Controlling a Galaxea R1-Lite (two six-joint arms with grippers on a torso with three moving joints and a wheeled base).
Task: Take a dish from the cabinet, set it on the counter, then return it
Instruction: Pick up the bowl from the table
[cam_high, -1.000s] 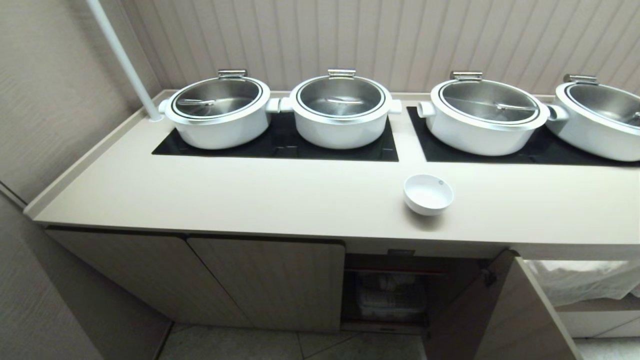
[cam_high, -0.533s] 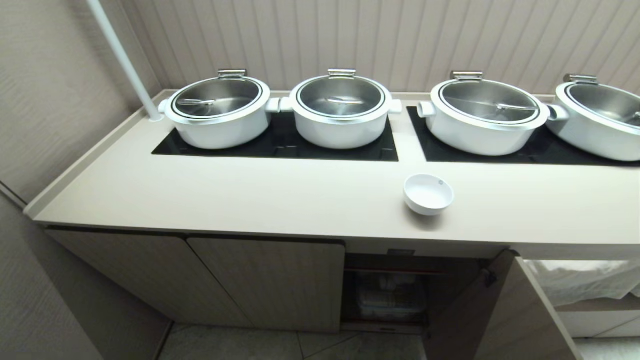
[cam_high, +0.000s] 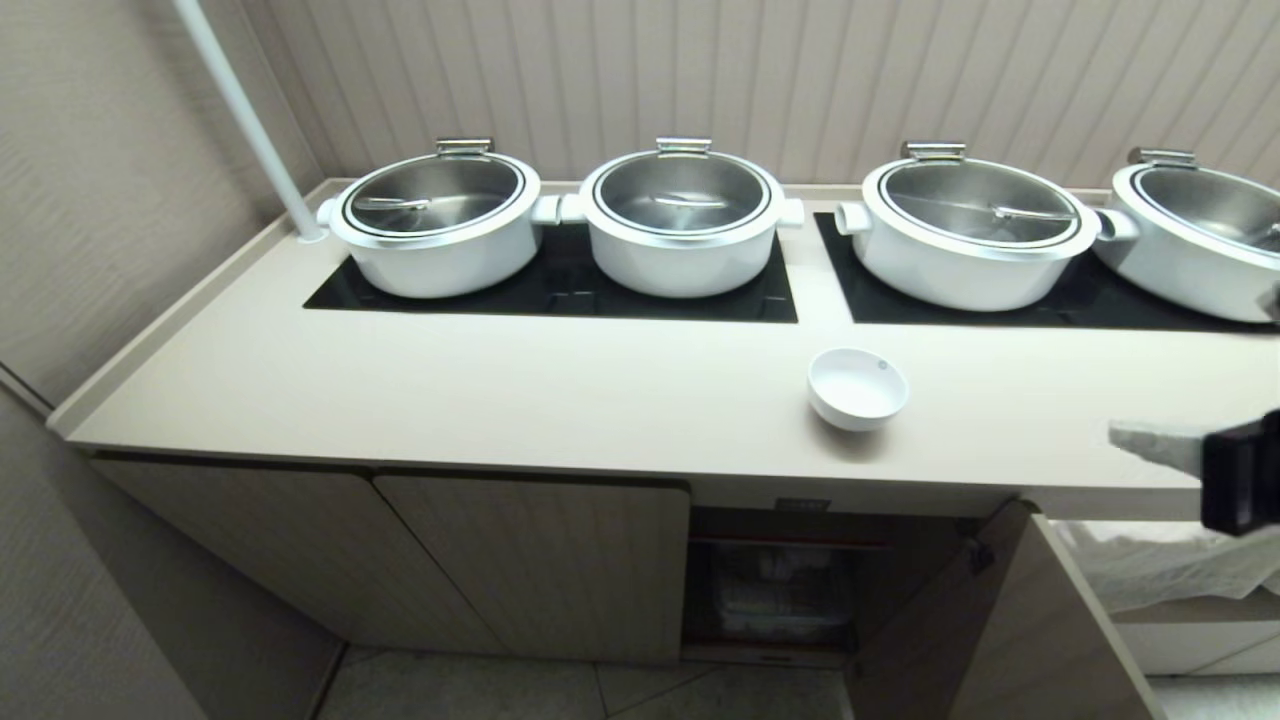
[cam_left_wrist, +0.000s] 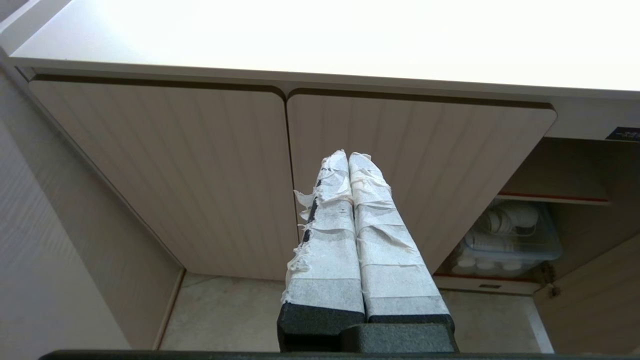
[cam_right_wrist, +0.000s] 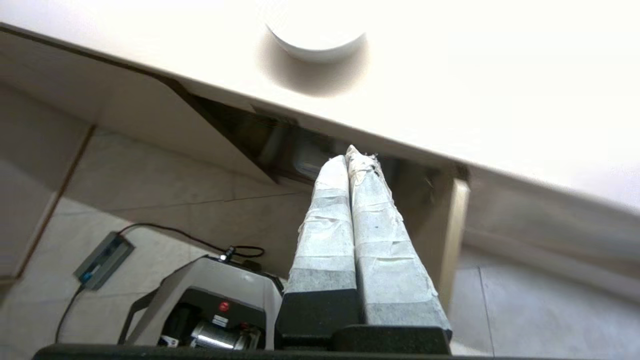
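White ceramic, the dish sits upright on the beige tabletop, just in front of the black hob panels, above the cabinet whose door stands open. My right end effector (tape-wrapped fingers pressed together, holding nothing) shows at the right edge, near the tabletop's front rim. My left end effector is likewise pinched closed and empty, low before the closed doors.
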